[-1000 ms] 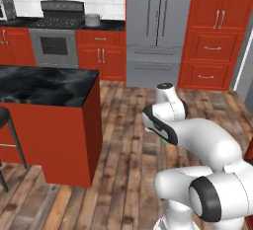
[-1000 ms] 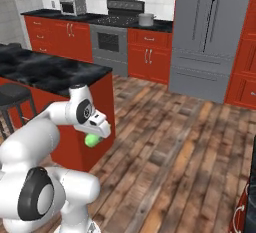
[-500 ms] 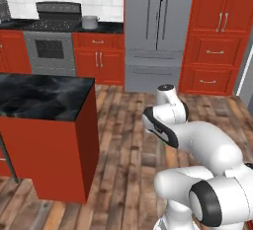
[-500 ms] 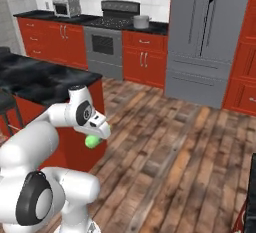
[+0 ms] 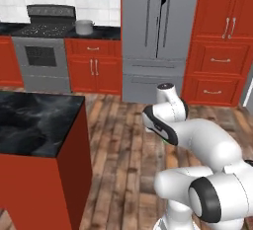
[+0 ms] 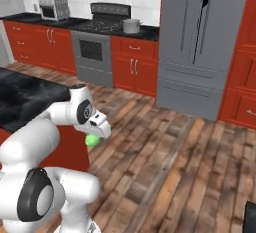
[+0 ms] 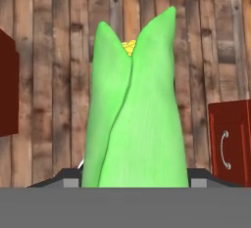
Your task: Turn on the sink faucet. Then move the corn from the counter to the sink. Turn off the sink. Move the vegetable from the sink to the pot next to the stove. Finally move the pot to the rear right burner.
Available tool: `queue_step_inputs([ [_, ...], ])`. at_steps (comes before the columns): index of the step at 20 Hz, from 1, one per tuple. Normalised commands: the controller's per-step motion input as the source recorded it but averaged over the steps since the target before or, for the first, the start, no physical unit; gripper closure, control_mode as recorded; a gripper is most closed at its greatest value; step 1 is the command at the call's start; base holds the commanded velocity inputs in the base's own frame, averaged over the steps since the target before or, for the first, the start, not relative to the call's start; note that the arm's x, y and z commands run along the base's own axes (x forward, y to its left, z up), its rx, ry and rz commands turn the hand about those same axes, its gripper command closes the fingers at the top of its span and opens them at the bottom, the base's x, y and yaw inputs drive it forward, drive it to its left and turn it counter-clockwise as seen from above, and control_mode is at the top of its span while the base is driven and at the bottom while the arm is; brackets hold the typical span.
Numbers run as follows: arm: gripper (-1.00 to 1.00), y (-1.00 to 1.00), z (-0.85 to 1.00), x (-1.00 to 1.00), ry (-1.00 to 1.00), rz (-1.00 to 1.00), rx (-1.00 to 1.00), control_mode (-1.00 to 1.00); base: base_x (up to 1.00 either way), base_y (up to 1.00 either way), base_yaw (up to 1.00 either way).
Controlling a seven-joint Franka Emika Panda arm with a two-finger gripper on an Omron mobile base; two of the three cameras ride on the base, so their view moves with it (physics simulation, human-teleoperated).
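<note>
Above bare wood flooring (image 7: 49, 75), two fingers (image 7: 66, 175) clamp one corn (image 7: 135, 114); one pot (image 5: 84, 26) sits beside the stove (image 5: 47, 26).

Evenly and brightly lit, flat rendered light without glare; only faint soft shadows; coarse and slightly blurred throughout, no edge distortion.

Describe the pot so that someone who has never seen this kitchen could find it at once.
Start at the tall grey refrigerator on the back wall and look left to the stove. On the black counter between them stands the pot. It is small, grey, round and metallic, and nothing else stands on that stretch of counter.
</note>
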Motion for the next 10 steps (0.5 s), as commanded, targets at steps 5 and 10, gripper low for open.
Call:
queue_step_inputs([
  [5, 1.0, 0.0, 0.0, 0.0, 0.0, 0.0, 0.0, 1.0, 0.63, -0.29, 0.0],
  [10, 1.0, 0.0, 0.0, 0.0, 0.0, 0.0, 0.0, 1.0, 0.59, -0.26, 0.0],
])
